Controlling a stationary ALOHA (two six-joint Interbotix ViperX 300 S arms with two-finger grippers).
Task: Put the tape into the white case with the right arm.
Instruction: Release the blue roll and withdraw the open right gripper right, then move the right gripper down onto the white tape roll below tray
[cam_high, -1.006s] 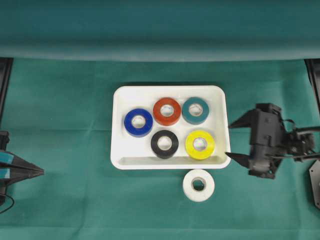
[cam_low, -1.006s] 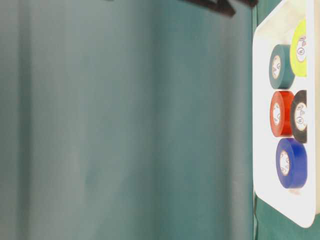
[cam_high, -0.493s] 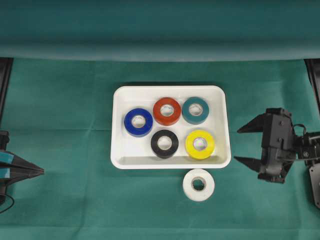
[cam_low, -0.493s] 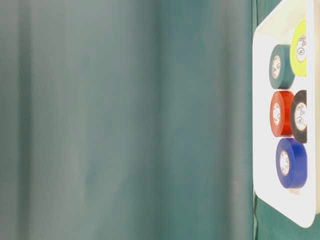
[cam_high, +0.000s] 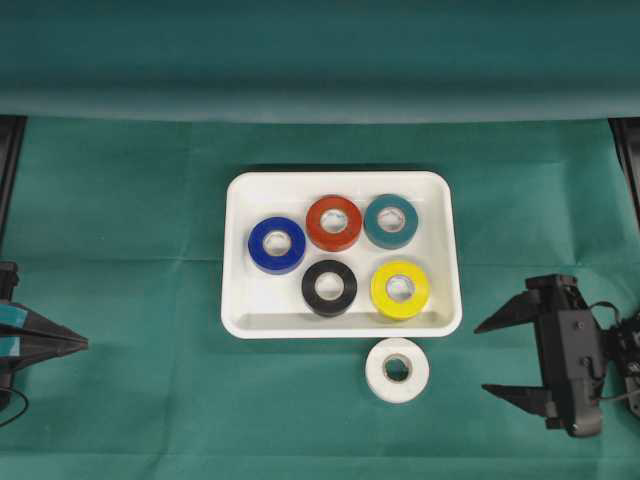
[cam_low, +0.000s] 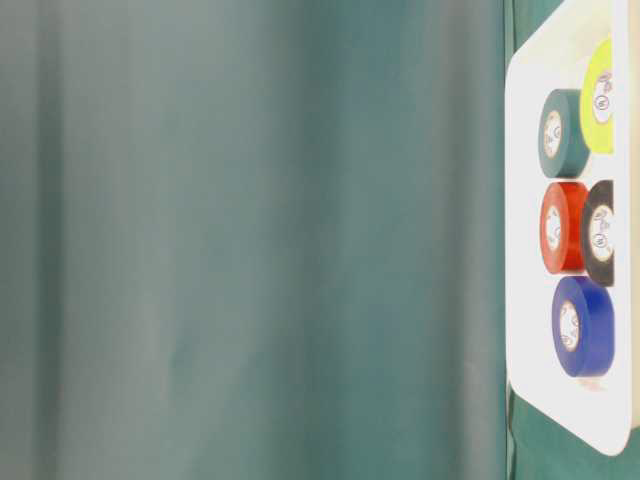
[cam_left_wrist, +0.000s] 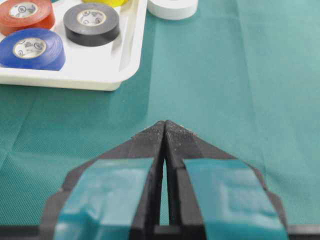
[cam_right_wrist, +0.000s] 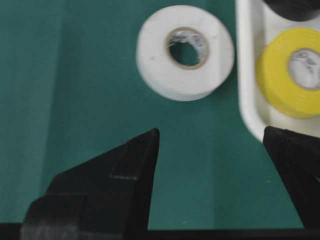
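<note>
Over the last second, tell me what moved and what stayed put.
The all-black right gripper swung toward the near edge of the table in the overhead view, open and empty, now level with the white tape roll outside the shallow white plastic case. Rolls, case and the shut teal-banded left gripper stayed put.

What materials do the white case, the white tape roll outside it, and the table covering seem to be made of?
White case: probably plastic, glossy; smooth raised rim, rounded corners, soft reflections.
White tape roll: looks like vinyl tape with a slight sheen, wound on a pale core that may be cardboard, with print inside it.
Table covering: green woven cloth, matte; a fine weave and creases show in the left wrist view.
</note>
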